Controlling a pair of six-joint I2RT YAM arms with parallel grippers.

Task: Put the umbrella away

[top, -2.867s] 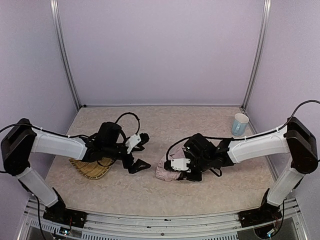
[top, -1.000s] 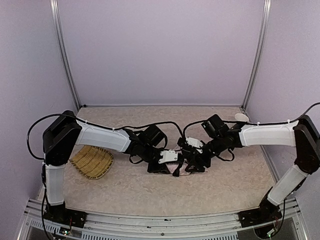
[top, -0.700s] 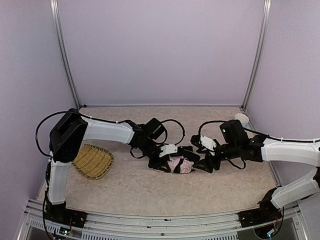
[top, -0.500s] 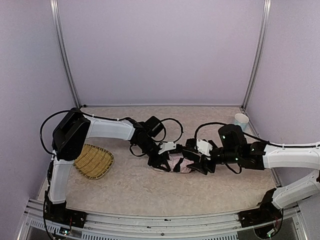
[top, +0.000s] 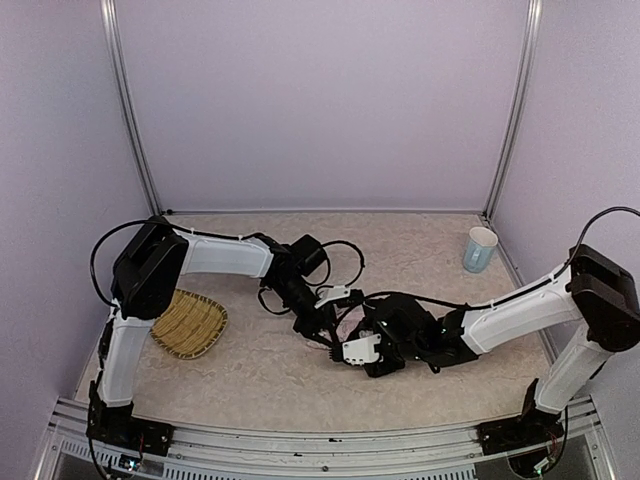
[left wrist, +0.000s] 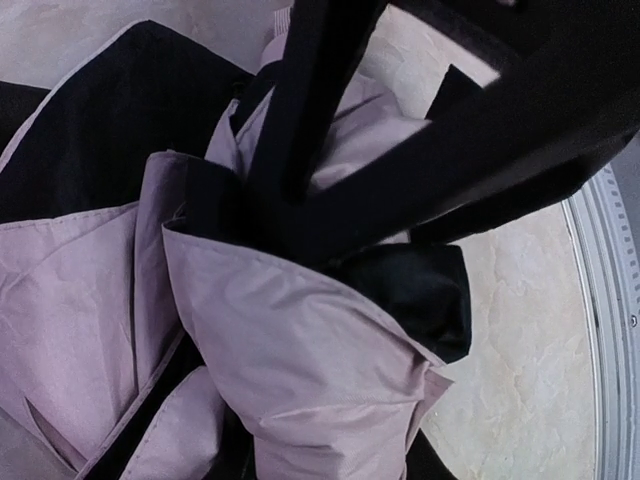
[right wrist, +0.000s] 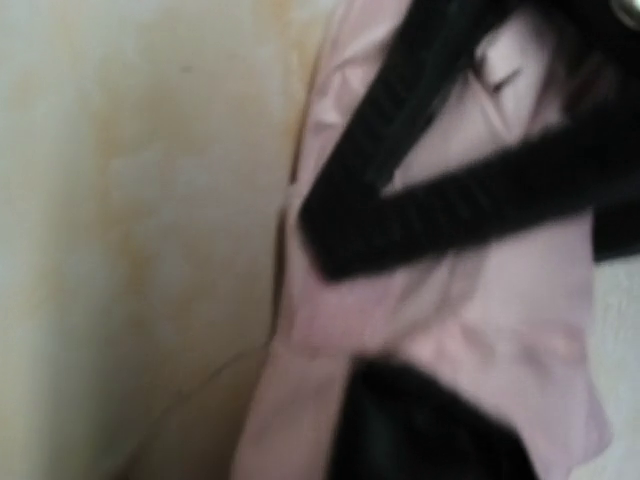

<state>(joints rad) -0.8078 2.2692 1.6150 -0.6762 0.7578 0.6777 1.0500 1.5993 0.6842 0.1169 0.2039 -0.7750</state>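
Top view: left gripper (top: 325,325) and right gripper (top: 350,348) meet mid-table, tray (top: 185,325) at their 9 o'clock.

Left wrist: umbrella (left wrist: 300,380) lies bunched there, and the left gripper is nearly closed, pinching a fold.

Right wrist: too blurry, so I can't tell its grip. I'd gather the loose folds tight before lifting.

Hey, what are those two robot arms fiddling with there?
Both arms are bunched over a crumpled pink-and-black umbrella lying in the middle of the table. The left gripper looks pinched on a fold of its fabric; the right gripper sits against it too, its grip too blurred to judge. It is not put away yet. A straw tray and a cup sit aside.
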